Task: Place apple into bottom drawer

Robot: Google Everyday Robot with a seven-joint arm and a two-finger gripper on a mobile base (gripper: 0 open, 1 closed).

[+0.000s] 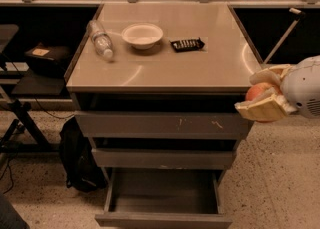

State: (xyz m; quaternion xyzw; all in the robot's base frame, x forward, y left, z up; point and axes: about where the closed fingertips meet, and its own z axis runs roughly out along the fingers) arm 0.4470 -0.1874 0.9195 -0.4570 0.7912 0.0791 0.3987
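My gripper (263,95) is at the right side of the frame, off the cabinet's front right corner and level with the top drawer. It is shut on the red-orange apple (256,92), which shows between the pale fingers (261,110). The bottom drawer (162,198) is pulled open at the foot of the cabinet, and the part of its inside that shows holds nothing. It lies well below and to the left of my gripper.
On the cabinet top (200,63) lie a plastic bottle (101,40) on its side, a white bowl (142,35) and a small black ridged item (187,45). A black backpack (77,160) leans on the floor left of the cabinet. A dark side table (15,73) stands at the left.
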